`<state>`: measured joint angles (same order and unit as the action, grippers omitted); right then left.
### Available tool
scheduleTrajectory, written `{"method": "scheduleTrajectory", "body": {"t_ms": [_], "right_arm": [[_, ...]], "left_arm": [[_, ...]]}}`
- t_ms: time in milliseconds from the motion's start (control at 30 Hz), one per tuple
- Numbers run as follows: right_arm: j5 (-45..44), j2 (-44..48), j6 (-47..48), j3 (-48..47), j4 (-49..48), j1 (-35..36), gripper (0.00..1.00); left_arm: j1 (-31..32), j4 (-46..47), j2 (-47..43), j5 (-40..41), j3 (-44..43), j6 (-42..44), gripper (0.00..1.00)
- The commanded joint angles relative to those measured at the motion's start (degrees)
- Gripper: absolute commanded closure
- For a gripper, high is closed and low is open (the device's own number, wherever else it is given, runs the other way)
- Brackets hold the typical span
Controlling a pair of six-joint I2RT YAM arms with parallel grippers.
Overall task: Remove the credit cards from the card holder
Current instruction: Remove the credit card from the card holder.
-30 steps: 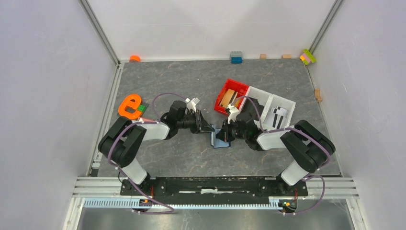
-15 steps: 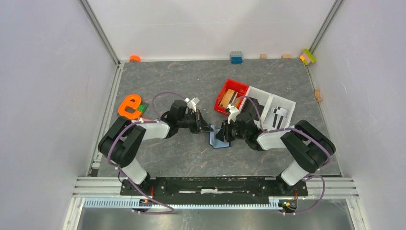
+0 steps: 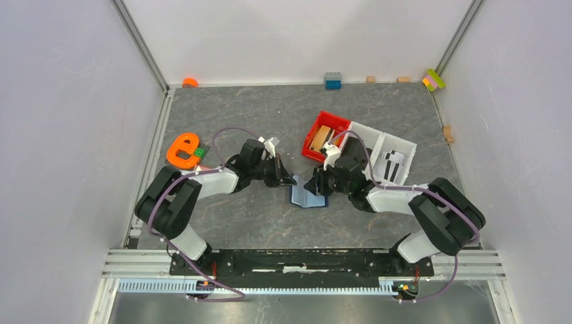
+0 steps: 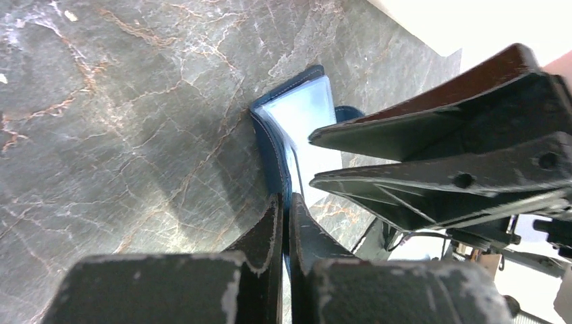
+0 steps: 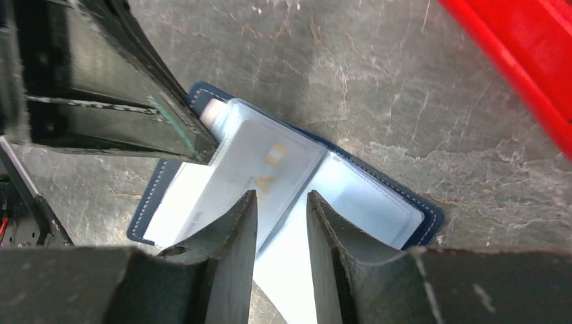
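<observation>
The card holder (image 3: 307,196) lies opened on the table between the two grippers, navy outside (image 4: 272,152) and light blue inside (image 5: 367,199). A pale credit card (image 5: 266,156) with a tan mark sits in its left clear pocket. My left gripper (image 3: 292,181) (image 4: 286,210) is shut on the holder's left edge; its dark fingers (image 5: 115,88) reach the holder's corner in the right wrist view. My right gripper (image 3: 312,185) (image 5: 282,202) hovers open over the holder's fold, nothing between its fingers. Its fingers (image 4: 438,135) fill the upper right of the left wrist view.
A red tray (image 3: 335,121) (image 5: 519,61) with flat tan pieces and a white tray (image 3: 398,140) stand just behind the right arm. An orange letter piece (image 3: 183,150) lies left of the left arm. Small bricks (image 3: 332,80) line the back wall.
The left gripper has closed onto the card holder's edge. The right gripper has opened and let go, and the holder now lies spread wider and a little further left.
</observation>
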<state>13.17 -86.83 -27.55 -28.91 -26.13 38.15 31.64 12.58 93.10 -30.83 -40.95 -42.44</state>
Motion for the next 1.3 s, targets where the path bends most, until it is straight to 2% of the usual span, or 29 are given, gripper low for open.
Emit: {"method": "scheduleTrajectory", "body": {"t_ms": [0, 67, 100, 133, 167, 400, 500, 700, 933, 1267], "right_arm": [[-0.65, 3.66, 1.61, -0.27, -1.38, 0.24, 0.60], [0.53, 4.47, 1.88, 0.02, -2.22, 0.21, 0.55], [1.64, 5.07, 1.97, 0.71, -3.43, 0.26, 0.49], [2.36, 5.46, 1.78, 1.22, -4.80, 0.26, 0.39], [2.89, 5.84, 1.65, 1.66, -5.72, 0.41, 0.24], [5.79, 5.84, 0.77, 1.50, -8.96, 2.35, 0.06], [2.94, 6.58, 2.12, 0.73, -6.51, 3.54, 0.06], [0.45, 4.13, 2.45, -1.40, -2.51, 3.94, 0.15], [-2.60, 2.15, 3.87, -3.92, 1.92, 4.39, 0.19], [-11.62, 5.65, 6.12, -4.97, 8.47, 4.42, 0.24]], "left_arm": [[0.28, -2.33, -2.87, 2.33, -0.89, 3.37, 0.98], [0.32, -2.38, -3.33, 2.27, -0.80, 3.50, 0.98], [0.31, -2.38, -3.56, 2.19, -0.78, 3.46, 0.98], [0.30, -2.38, -3.63, 2.09, -0.72, 3.53, 0.98], [0.29, -2.38, -3.70, 1.96, -0.72, 3.59, 0.98], [0.34, -0.74, -3.99, 0.15, -0.41, 2.71, 0.98], [0.27, -0.71, -4.65, 0.77, -0.04, 2.78, 0.98], [0.27, -0.54, -5.21, 0.73, 0.13, 2.80, 0.98], [0.35, -0.63, -5.71, 0.66, 0.23, 2.87, 0.98], [0.31, -1.69, -6.00, 1.96, 0.10, 3.03, 0.98]]}}
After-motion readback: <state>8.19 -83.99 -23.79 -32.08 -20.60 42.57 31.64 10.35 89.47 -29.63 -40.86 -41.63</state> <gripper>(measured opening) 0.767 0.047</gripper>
